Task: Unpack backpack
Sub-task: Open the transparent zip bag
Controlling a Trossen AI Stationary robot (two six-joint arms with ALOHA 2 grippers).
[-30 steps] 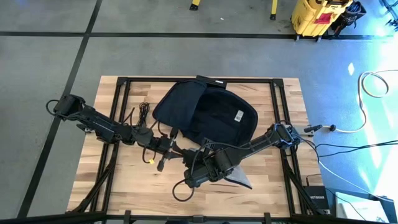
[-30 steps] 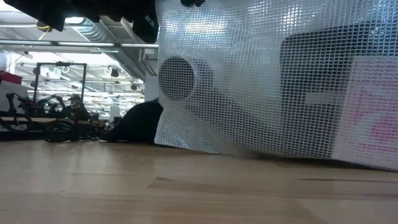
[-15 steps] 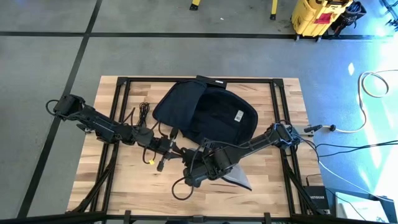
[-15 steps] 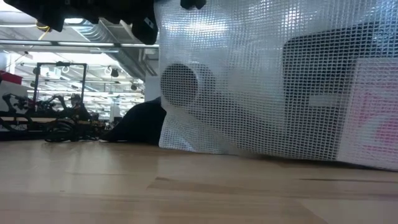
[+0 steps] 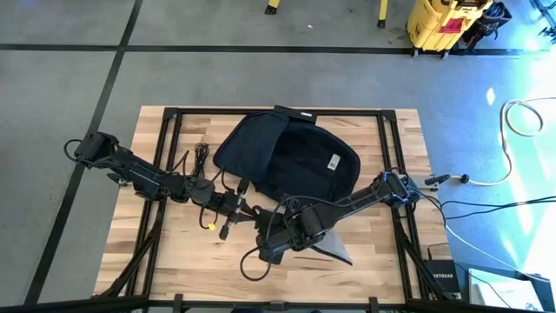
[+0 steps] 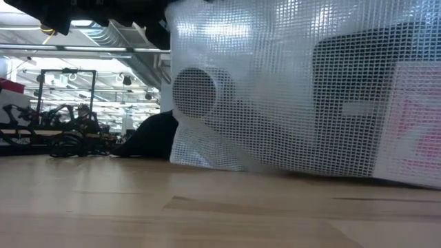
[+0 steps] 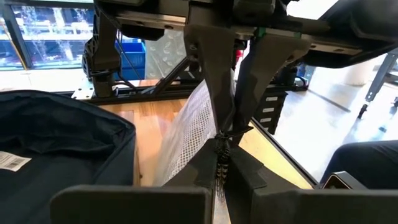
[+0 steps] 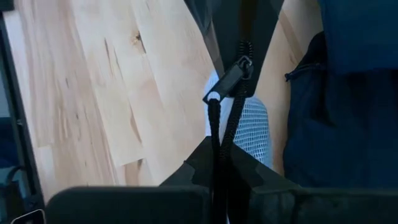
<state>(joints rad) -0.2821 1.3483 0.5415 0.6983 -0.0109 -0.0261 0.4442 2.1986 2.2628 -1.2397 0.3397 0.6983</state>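
Just beyond right gripper [image 5: 274,246]: backpack [image 5: 291,156]

Backpack [image 5: 291,155] rear-centre on table [image 5: 395,261] — mesh pouch [image 5: 330,248] apparently before it.

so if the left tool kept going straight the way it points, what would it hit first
Probably the mesh pouch it is already shut on; the left tool pinches its zipper edge. Beyond that lies bare table, though depth is unclear.

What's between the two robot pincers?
In the wrist views, the mesh pouch hangs between the left pincer and right pincer; each is shut on its zipper edge.
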